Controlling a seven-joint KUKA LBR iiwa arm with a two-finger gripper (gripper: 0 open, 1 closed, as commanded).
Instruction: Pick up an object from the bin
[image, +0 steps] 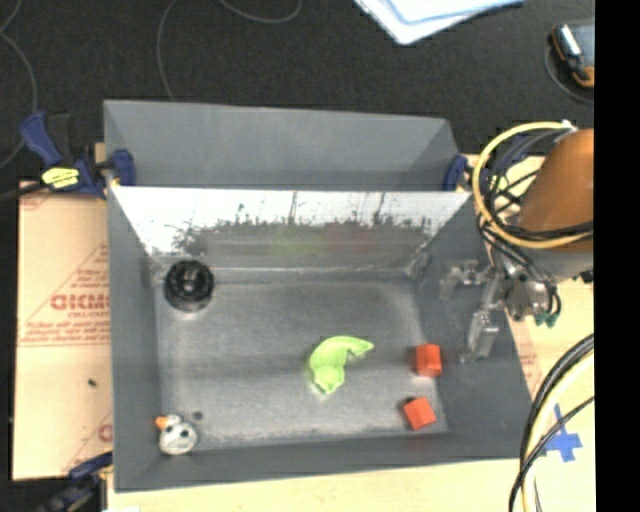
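Currently, nearest the camera, a small white round toy with an orange mark (177, 434) lies in the front left corner of the grey metal bin (300, 455), close to the foot of the front wall. Along the same front edge, toward the right, the lower orange block (419, 412) sits on the floor near the front right corner. Just behind it, apart from it, stands the upper orange block (427, 359), close to the foot of the right sloping wall. To the left of that block, near the middle of the floor, lies a crumpled light green piece (335, 363), touching nothing else.

The gripper (470, 310) hangs over the right sloping wall, level with or a little behind the upper orange block, which is the thing nearest to it. The block lies to the gripper's left and is not touched. The two metal fingers (483, 335) stand apart, with nothing between them.

Farther back, a black round object (187, 283) rests in the rear left part of the floor, well apart from everything else. No thing has been lifted.
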